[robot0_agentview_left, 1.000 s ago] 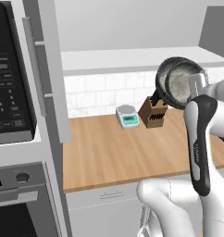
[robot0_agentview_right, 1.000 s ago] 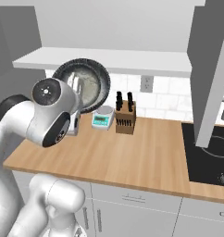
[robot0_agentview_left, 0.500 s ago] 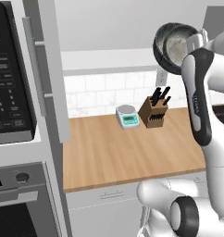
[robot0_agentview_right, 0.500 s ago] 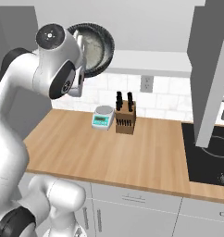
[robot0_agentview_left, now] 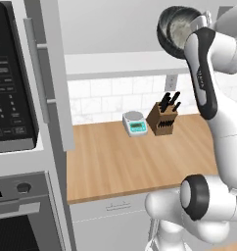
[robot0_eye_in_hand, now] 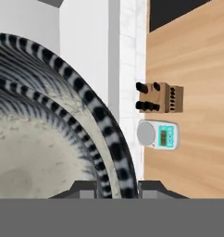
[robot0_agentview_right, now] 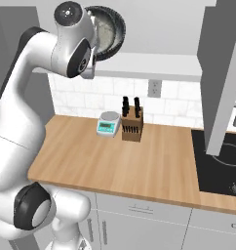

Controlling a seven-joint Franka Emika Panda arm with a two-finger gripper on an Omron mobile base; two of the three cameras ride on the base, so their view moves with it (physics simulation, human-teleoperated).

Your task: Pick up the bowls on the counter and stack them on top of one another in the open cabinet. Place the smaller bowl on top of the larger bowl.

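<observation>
My gripper (robot0_eye_in_hand: 116, 187) is shut on the rim of a wide dark bowl (robot0_eye_in_hand: 44, 152) with a striped outside and a pale speckled inside; by its width it looks like the larger bowl. The bowl (robot0_agentview_left: 175, 28) hangs tilted on edge high in the air, in front of the open cabinet and just above its white shelf floor (robot0_agentview_left: 120, 64). From the right, the bowl (robot0_agentview_right: 109, 33) sits beside the arm's wrist, and the gripper (robot0_agentview_right: 94, 35) is mostly hidden behind the hand. The smaller bowl looks to be nested inside it. No bowl stands on the wooden counter (robot0_agentview_left: 125, 157).
A white-and-teal kitchen scale (robot0_agentview_left: 134, 122) and a wooden knife block (robot0_agentview_left: 164, 117) stand at the back of the counter. The cabinet's long grey door (robot0_agentview_left: 48, 73) hangs open at the left, next to the black microwave (robot0_agentview_left: 10, 83). A black stovetop (robot0_agentview_right: 222, 163) lies to the right.
The arm has lifted the bowl from just above the knife block up to the height of the cabinet opening. The grip on it is unchanged.
</observation>
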